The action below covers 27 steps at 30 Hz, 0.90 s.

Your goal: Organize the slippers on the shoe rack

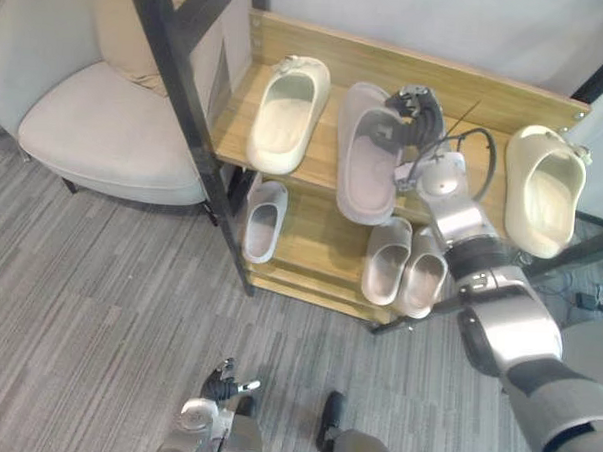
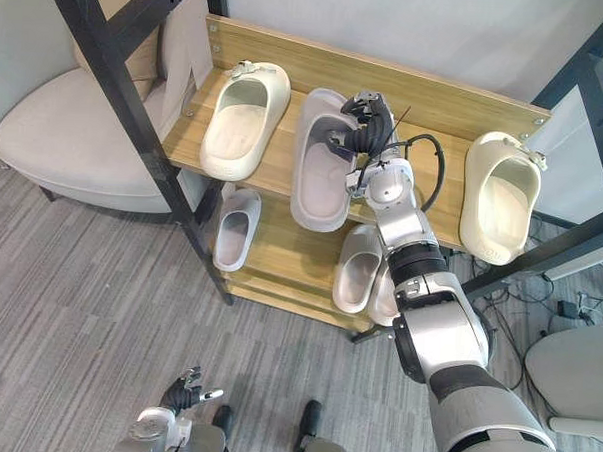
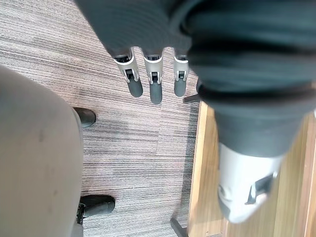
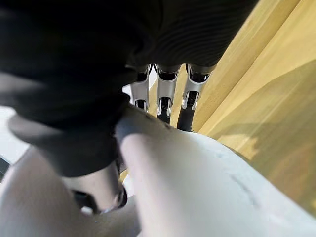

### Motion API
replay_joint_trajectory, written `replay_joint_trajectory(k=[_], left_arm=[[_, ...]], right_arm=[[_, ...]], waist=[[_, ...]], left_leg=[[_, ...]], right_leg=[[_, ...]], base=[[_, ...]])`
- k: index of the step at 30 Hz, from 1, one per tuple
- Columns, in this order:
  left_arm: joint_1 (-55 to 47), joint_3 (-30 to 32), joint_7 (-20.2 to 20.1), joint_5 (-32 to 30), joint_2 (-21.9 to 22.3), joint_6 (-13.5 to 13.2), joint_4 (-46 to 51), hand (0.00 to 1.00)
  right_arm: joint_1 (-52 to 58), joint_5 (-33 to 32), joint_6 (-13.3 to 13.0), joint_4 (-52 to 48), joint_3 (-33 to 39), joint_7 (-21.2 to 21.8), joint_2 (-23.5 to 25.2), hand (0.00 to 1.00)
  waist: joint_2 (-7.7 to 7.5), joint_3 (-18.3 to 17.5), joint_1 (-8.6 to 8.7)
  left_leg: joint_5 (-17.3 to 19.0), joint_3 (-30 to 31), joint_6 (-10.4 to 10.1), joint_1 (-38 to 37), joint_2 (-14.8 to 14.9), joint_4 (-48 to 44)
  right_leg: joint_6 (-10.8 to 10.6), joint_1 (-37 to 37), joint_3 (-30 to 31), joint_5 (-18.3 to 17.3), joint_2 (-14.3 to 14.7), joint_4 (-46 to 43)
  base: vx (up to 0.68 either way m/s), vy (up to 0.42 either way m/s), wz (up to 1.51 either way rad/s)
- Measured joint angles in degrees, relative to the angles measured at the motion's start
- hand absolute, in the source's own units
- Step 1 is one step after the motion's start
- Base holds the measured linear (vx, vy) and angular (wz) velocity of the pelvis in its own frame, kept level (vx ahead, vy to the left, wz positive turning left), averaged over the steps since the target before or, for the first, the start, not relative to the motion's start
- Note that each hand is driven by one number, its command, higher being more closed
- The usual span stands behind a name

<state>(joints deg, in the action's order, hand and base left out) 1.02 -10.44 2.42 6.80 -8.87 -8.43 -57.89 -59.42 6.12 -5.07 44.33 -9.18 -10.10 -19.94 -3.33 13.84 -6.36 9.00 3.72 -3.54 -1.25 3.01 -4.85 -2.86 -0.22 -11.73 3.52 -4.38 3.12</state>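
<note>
My right hand (image 2: 363, 124), fingers and thumb closed on the strap, holds the mauve-grey rubber slipper (image 2: 318, 187) on the top shelf of the wooden shoe rack (image 2: 457, 101) beside a cream foam slipper (image 2: 241, 123), while my left hand (image 3: 154, 74) hangs straight-fingered above the grey carpet (image 1: 98, 307).

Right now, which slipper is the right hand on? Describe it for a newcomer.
Wooden shoe rack, top shelf, three slippers. It is the middle slipper, held at its far end by the right hand. Grey-pink and longest; both neighbours are cream.
</note>
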Motion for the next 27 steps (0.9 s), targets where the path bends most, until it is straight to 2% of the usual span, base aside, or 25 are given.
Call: replay_joint_trajectory(k=[8,14,17,20,23,27], left_arm=[[-0.04,0.08,0.08,-0.08,0.01,0.34,-0.05,0.0],[-0.16,0.52,-0.16,-1.74,0.06,0.45,-0.17,0.0],[-0.92,0.52,-0.23,-2.55,0.12,0.45,-0.97,0.0],[-1.27,0.49,-0.36,-3.52,0.27,0.54,-1.53,0.0],[-1.27,0.44,-0.36,-4.54,0.47,0.53,-2.49,0.0],[-1.58,0.38,-0.36,-4.62,0.56,0.46,-2.98,0.0]], right_arm=[[13.34,-1.56,-0.96,-18.15,0.08,-0.14,0.92,1.0],[25.05,0.68,-1.27,-32.01,0.11,-0.18,4.53,1.0],[29.87,0.7,-1.45,-37.83,0.07,-0.18,6.85,1.0],[32.79,0.67,-2.6,-43.71,0.05,-0.13,8.24,1.0],[36.45,0.55,-4.67,-49.7,-0.23,0.2,9.2,1.0],[41.18,-0.13,-6.28,-54.15,-2.95,2.85,10.28,1.0]], waist=[[-0.15,-0.1,0.39],[-0.48,-0.64,1.59],[-0.47,-2.17,2.34],[-0.4,-3.47,3.23],[-0.34,-4.64,3.29],[-0.19,-5.2,3.44]], left_leg=[[0.01,-1.6,0.0,-1.2,0.0,0.05],[0.01,-2.38,0.0,-1.94,-0.07,0.04],[0.01,-2.64,0.01,-2.1,-0.04,0.02],[0.01,-3.14,0.01,-3.01,0.03,0.02],[0.0,-3.24,0.01,-3.55,0.11,0.02],[0.0,-3.59,0.01,-4.75,0.24,0.11]], right_leg=[[0.0,0.36,1.11,0.0,-0.09,-0.4],[-0.02,0.41,2.21,0.0,-0.17,-0.76],[-0.04,0.4,2.64,0.02,-0.14,-0.76],[-0.06,1.01,3.21,0.04,-0.06,-0.78],[-0.09,1.48,3.39,0.08,0.02,-0.8],[-0.09,2.44,3.89,0.18,0.07,-0.9]], base=[[-0.01,0.005,-0.06],[-0.04,0.004,-0.09],[-0.04,-0.007,-0.06],[-0.03,-0.004,-0.09],[-0.04,-0.006,-0.03],[-0.04,-0.002,-0.05]])
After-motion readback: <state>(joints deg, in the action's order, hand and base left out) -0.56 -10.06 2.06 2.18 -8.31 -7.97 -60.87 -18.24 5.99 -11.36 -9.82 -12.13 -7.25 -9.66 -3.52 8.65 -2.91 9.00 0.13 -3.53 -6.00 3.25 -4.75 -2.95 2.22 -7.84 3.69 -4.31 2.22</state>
